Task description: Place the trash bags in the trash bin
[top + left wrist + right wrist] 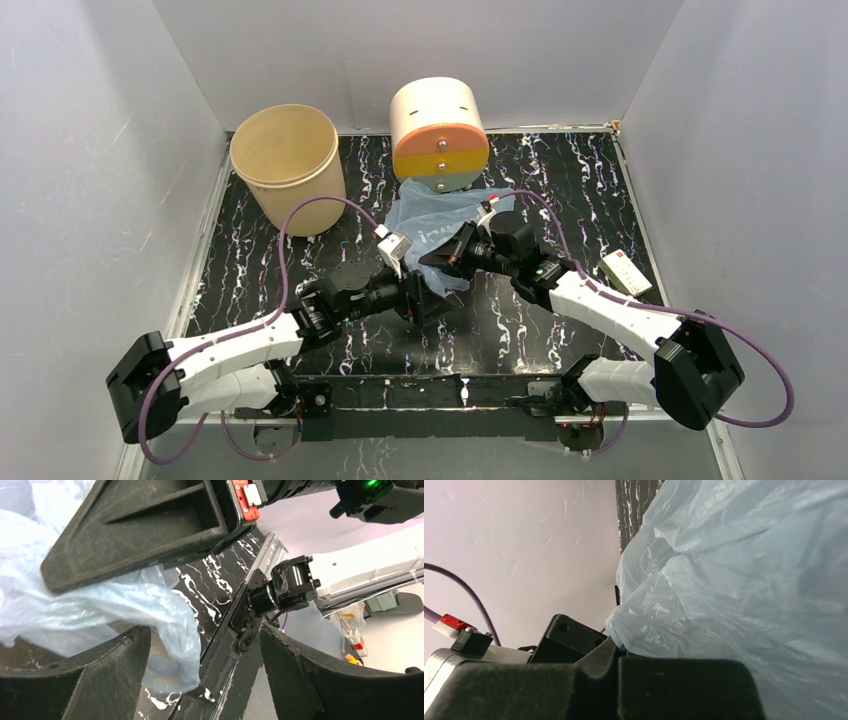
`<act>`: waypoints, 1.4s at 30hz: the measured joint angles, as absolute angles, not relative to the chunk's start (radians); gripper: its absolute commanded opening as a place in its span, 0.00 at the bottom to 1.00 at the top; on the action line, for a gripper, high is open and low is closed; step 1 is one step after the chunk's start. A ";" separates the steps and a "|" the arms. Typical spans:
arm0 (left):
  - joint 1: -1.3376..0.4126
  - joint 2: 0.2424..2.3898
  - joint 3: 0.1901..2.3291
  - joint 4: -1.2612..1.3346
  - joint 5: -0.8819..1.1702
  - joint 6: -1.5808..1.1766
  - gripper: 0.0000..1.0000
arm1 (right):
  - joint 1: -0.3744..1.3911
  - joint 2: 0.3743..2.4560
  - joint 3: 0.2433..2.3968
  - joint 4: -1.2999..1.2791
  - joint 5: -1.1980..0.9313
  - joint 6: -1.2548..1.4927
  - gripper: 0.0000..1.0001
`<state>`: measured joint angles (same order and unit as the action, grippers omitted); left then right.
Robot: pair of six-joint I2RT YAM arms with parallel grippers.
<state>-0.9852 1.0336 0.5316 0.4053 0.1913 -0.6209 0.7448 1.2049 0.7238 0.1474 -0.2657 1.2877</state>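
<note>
I see the pale-blue trash bag [440,212] held up crumpled over the marbled table [585,195]. Its long axis runs from the foot of the orange-fronted cylinder [440,130] toward the arms. My right gripper [432,262] is closed, pinching the film. My left gripper [205,635] gapes wide and empty at the bag's near end. The beige trash bin [300,200] stands far left, well apart.

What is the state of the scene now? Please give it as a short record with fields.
bag: pale-blue trash bag hanging from the right gripper above the black marbled table, in front of the cream cylinder
bin: beige trash bin upright at back left, no bag in it
left gripper: open, bag edge between its fingers
right gripper: shut on the bag
</note>
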 measured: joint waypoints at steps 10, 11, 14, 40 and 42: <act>-0.985 1.156 0.538 0.500 0.242 -0.667 0.45 | 0.732 1.205 0.724 0.181 -0.286 1.314 0.00; -0.985 1.155 0.540 0.501 0.243 -0.669 0.40 | 0.728 1.205 0.724 0.188 -0.287 1.314 0.00; -0.985 1.148 0.540 0.501 0.242 -0.679 0.20 | 0.719 1.205 0.724 0.196 -0.289 1.314 0.00; -0.985 0.933 0.625 0.162 0.065 -0.597 0.00 | 0.610 1.022 0.546 0.240 -0.461 1.130 0.31; -0.985 0.922 0.627 0.143 0.063 -0.587 0.00 | 0.610 1.030 0.542 0.245 -0.472 1.137 0.33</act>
<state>-0.9852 0.9218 0.6266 0.1429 0.0631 -0.5873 0.6098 1.0302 0.5419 0.2455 -0.4721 1.1374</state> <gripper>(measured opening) 0.009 0.290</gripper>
